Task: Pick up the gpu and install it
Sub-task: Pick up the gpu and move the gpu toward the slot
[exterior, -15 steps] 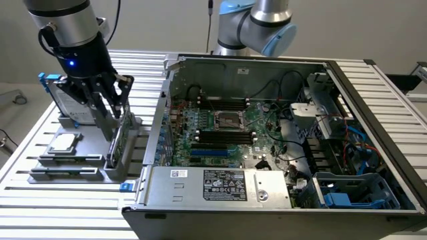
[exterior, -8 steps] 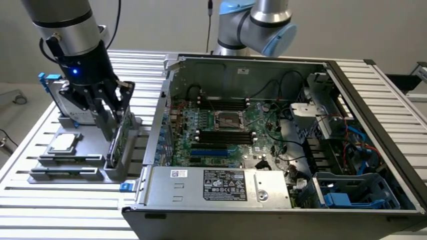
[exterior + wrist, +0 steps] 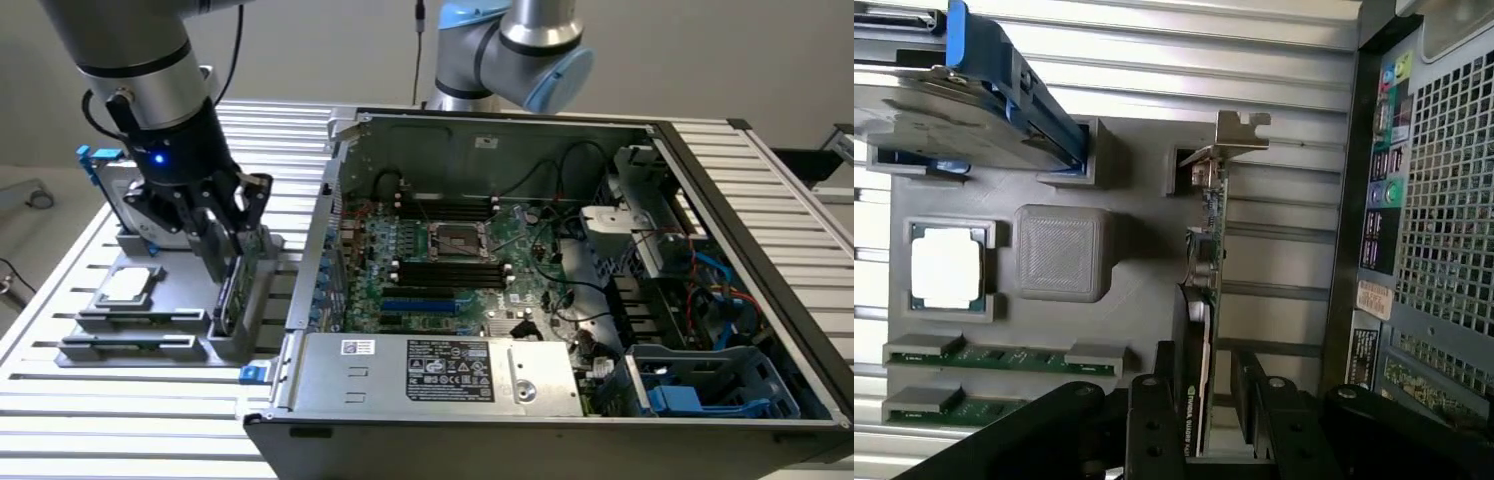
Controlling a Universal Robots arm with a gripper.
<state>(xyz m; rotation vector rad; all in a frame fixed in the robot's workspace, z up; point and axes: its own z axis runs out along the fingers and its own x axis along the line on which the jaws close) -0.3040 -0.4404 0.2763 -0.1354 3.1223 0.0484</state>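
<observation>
Exterior view: the black end effector (image 3: 224,262) stands over the gpu (image 3: 228,292), a thin green card with black cover, upright in a grey holder (image 3: 248,345) on the slatted metal desk (image 3: 120,420), at the exterior view's left of the open black computer case (image 3: 534,450). Wrist view: its fingers (image 3: 1154,420) are spread astride the gpu (image 3: 1207,230) at its covered end, not yet clamped. Recommendation: centre them, then close squarely so the card lifts straight.

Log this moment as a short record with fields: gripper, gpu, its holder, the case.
gripper: open, one finger on each side of the gpu
gpu: standing on edge in the gray holder
gray holder: also carries a square chip, a blue-framed hard drive and two memory sticks
computer case: open, on the exterior view's right of the holder
task state: gpu not yet installed
</observation>
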